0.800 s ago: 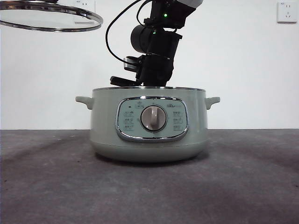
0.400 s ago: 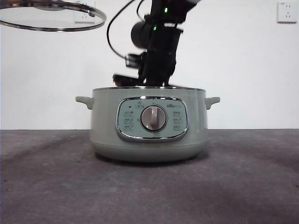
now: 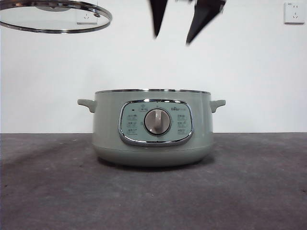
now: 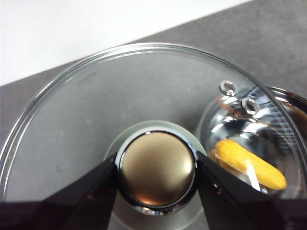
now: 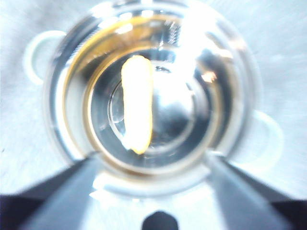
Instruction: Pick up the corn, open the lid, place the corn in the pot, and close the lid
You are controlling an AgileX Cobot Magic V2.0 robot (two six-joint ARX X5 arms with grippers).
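Jaws of the left gripper (image 4: 156,175) were clamped on the knob (image 4: 156,171) of the lid (image 3: 55,17), which was held aloft, off to one side of the pot (image 3: 152,127). Jaws of the right gripper (image 3: 177,21) were spread wide and empty, high above the open pot on the tabletop (image 3: 153,196). The corn (image 5: 137,103) was recorded lying on the pot's shiny floor (right wrist view blurred).

No legible text; only tiny blurred markings on the pot's (image 3: 153,127) control panel (image 3: 156,122).
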